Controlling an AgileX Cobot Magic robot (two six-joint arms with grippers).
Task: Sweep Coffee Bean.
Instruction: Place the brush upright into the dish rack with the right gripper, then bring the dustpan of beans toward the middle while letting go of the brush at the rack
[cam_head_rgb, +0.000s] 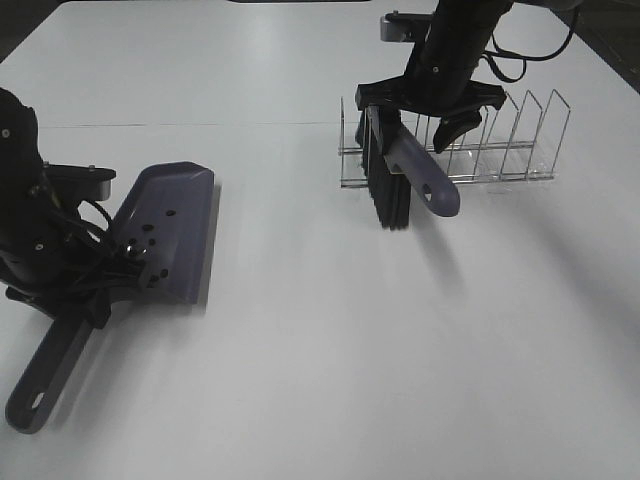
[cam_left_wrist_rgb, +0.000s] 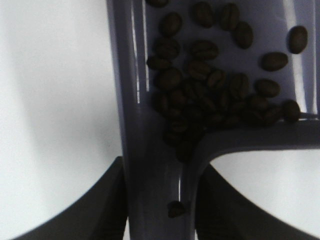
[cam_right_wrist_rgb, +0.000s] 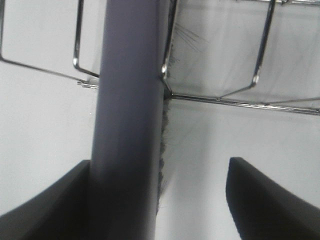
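A grey-purple dustpan lies on the white table at the left. My left gripper is shut on its handle. The left wrist view shows my left gripper with a finger on each side of the handle, and a heap of coffee beans in the pan's corner. They show as dark specks in the high view. The brush, with black bristles, leans in a wire rack. My right gripper is open above its handle, and my right gripper has a finger on each side of it.
One bean sits on the dustpan handle between the left fingers. The clear wire rack stands at the back right with several upright dividers. The white table spreads between dustpan and rack. The dustpan's long handle end points toward the front left edge.
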